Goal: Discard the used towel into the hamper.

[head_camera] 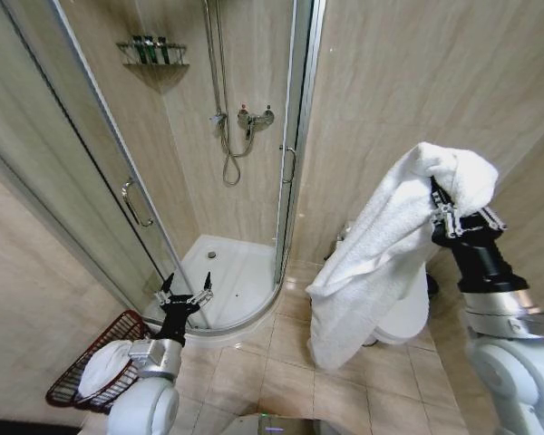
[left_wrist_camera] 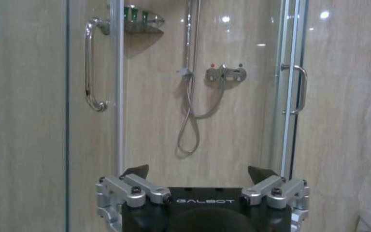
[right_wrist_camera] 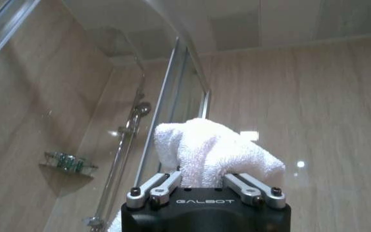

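While the right gripper [head_camera: 446,214] is clenching the white towel [head_camera: 381,254] high at the robot's right, the hamper [head_camera: 77,376] is sitting low at its left, so the carry should cross without snagging. Beside it, the left gripper [head_camera: 183,299] is hanging released. The right wrist view is showing the pinched towel bunch [right_wrist_camera: 211,154] closely.

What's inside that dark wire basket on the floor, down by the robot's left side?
The hamper already holds something white and soft, probably a towel. The robot's left arm covers part of the basket, so whatever lies deeper inside is hidden.
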Robot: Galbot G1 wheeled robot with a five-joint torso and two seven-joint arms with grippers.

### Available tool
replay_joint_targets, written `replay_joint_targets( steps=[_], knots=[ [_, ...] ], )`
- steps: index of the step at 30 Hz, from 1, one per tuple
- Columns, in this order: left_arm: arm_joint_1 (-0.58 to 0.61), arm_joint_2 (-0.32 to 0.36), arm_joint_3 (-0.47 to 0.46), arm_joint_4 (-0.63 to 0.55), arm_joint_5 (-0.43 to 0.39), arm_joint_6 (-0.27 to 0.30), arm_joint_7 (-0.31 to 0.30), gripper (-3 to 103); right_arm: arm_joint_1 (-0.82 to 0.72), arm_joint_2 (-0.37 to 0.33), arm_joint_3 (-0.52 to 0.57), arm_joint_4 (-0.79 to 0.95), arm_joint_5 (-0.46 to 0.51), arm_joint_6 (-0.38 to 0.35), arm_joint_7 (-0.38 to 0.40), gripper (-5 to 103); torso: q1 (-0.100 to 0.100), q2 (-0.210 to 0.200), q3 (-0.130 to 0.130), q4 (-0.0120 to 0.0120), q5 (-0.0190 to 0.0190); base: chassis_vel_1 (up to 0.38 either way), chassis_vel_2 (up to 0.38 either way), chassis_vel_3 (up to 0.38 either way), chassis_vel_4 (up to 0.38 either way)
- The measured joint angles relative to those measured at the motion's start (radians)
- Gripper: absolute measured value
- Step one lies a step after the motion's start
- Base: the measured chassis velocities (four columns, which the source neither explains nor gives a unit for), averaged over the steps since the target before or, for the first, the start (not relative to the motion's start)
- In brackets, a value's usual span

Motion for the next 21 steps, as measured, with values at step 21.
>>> replay_joint_targets(
  steps=[21],
  knots=[
    [0.000,0.000,0.000,0.000,0.000,0.000,0.000,100,0.002,-0.014,0.004,0.000,0.006,-0.002,0.006,13,-0.004,-0.007,-0.004,0.0000,0.0001,0.000,0.000,0.000,0.000]
  ],
)
